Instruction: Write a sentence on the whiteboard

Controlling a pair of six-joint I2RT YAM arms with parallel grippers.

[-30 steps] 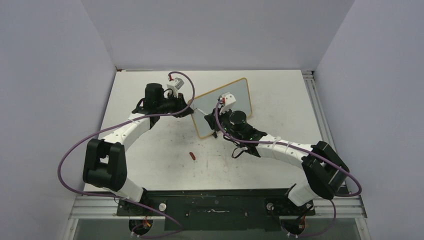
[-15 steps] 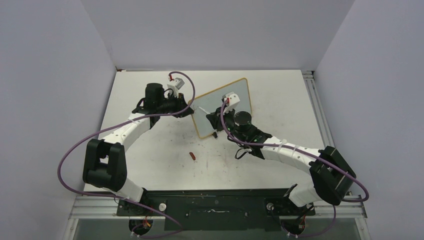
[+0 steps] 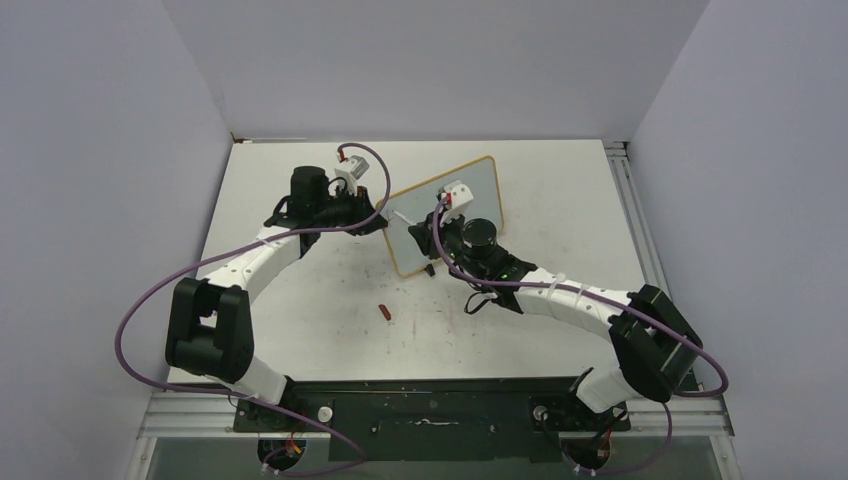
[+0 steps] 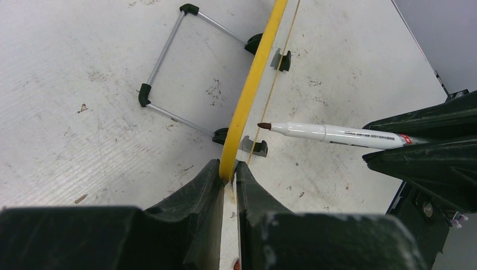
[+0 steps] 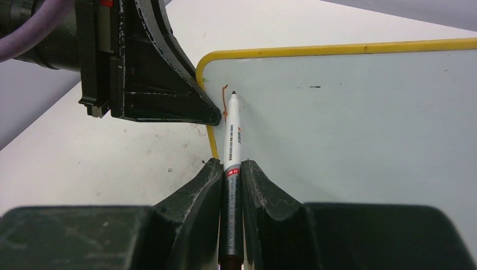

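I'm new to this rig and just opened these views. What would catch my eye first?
A yellow-framed board stands on the table, its edge pinched by the left tool. The right tool grips a white marker, tip near the board's corner beside a short red stroke. A small red piece lies nearer the arms.

Count of items in view:
- Arms: 2, left arm [image 3: 262, 252] and right arm [image 3: 570, 300].
- Grippers: 2, left gripper [image 4: 228, 174] and right gripper [image 5: 232, 166].
- Whiteboard [image 5: 365, 124]: 1, edge pinched in left gripper.
- Marker [image 5: 232, 135]: 1, clamped in right gripper.
- Red stroke [image 5: 224, 98]: 1, just ahead of right gripper.
- Wire stand [image 4: 169, 50]: 1, beyond left gripper.
- Small red piece [image 3: 386, 312]: 1, well behind both grippers.
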